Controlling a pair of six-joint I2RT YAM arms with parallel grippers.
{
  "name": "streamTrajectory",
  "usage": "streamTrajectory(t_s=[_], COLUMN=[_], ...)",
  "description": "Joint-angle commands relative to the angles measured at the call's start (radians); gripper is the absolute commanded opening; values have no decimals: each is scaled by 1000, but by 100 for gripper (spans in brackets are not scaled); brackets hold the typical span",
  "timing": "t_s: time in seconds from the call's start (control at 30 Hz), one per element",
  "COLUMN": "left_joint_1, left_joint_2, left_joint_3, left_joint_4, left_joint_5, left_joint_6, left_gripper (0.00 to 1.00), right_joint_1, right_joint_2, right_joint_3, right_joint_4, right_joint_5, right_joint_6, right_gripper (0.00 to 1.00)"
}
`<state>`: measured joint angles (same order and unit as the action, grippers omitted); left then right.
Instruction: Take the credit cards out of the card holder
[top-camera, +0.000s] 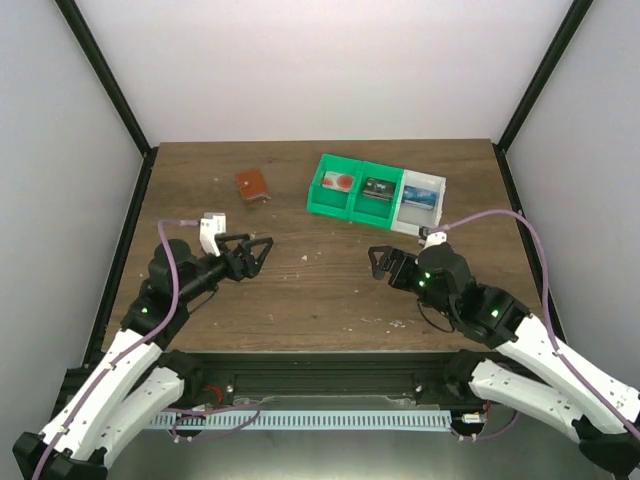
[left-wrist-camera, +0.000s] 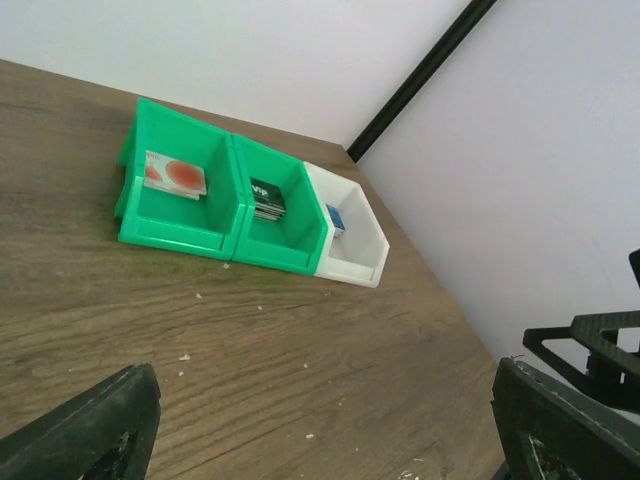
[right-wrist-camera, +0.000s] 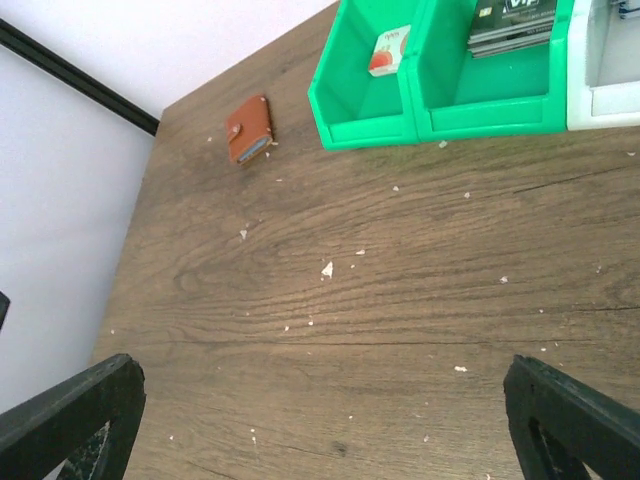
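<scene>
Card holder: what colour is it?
The card holder is reddish-brown; the right wrist view shows it best.

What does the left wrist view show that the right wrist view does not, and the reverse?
Only the left wrist view shows more than an edge of the blue card in the white bin. Only the right wrist view shows the card holder, lying apart from the bins. Both show the two green bins, the white card with a red mark and the dark card stack.
</scene>
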<state>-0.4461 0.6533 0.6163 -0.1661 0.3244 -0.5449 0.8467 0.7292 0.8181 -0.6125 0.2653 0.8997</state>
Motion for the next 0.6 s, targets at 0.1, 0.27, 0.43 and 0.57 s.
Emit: streamTrajectory(t_s=[0.1,0.27,0.43,0.57], left_joint_1=[-6,-5,-5,7], left_joint_2=[-21,-13,105,272], left_joint_3=[27,36,91,159], left_joint_4=[27,44,24,18], left_joint_5=[12,-53,-158,-257], left_joint_6=[54,50,53,51], left_gripper=[96,100,100,100], right_joint_1=[5,5,5,5], right_joint_2=[-59,-72,-75,-80], right_joint_3=[3,-4,-13,-5], right_joint_4=[8,11,28,36], right_joint_5=[35,35,21,9], right_joint_6=[16,2,-28,-61], right_gripper=[100,100,100,100])
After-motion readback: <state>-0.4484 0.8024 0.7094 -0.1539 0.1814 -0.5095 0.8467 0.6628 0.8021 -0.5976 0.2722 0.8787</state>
